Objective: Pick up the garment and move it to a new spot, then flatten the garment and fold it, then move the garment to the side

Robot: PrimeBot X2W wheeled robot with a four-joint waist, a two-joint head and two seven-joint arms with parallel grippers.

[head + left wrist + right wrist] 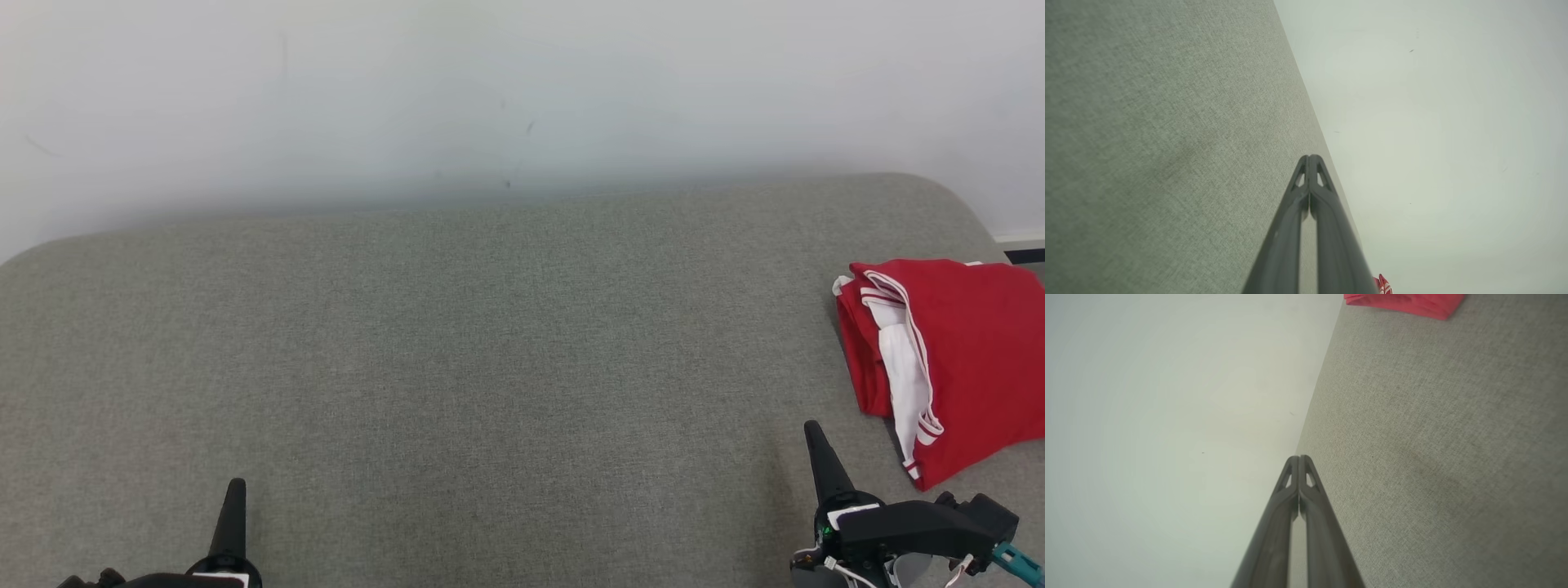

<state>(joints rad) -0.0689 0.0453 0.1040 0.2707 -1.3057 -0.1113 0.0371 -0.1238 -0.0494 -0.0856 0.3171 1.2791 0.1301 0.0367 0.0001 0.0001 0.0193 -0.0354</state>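
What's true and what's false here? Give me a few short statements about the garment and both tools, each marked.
1. The red garment lies folded at the right end of the grey upholstered surface. True.
2. The right tool grips the garment. False: it is shut on nothing, apart from the garment.
3. The left tool is shut. True.
4. The garment is plain red. False: it has white trim.

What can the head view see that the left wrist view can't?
Head view's extras: the right gripper, shut, and most of the folded red garment with white trim, at the right end of the grey cushion. Left wrist view's extras: the left gripper close up, fingers pressed together, small cut-outs near the tips. Shared: the left gripper, the cushion, the pale wall and a bit of the garment.
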